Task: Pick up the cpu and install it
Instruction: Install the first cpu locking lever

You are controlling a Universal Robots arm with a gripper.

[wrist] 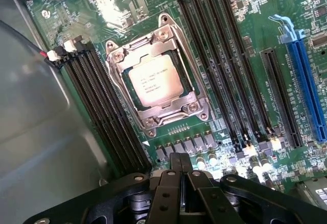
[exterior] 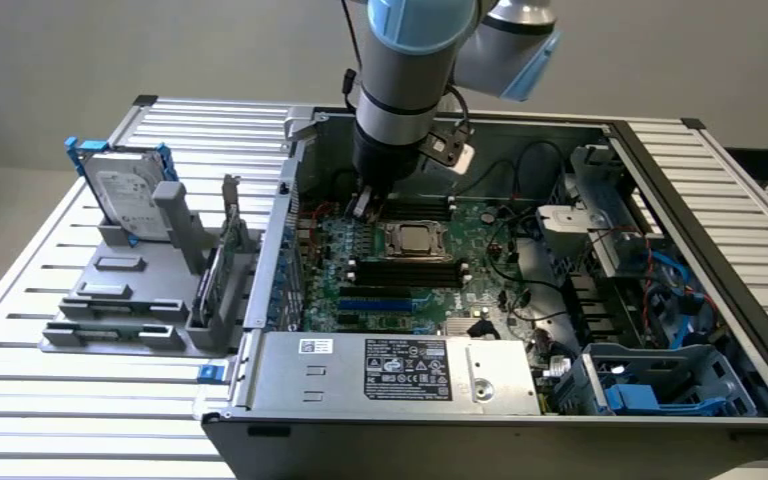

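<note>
Over on the exterior view's left, the hard drive [exterior: 128, 190] stands upright in its grey rack [exterior: 131, 295], outside the case [exterior: 518, 400] and well apart from the work. Moving right, the gripper [exterior: 364, 205] hovers low over the motherboard [exterior: 411, 270], jaws clenched together and holding nothing. Just beside it, the cpu [exterior: 414, 238] already lies flat inside the socket [wrist: 156, 81], framed by metal, so the install looks essentially done. RAM slots [wrist: 225, 66] flank it both sides. Further right, loose cables [exterior: 678, 290] and a blue slot [wrist: 309, 91]; nothing blocks the socket.
</note>
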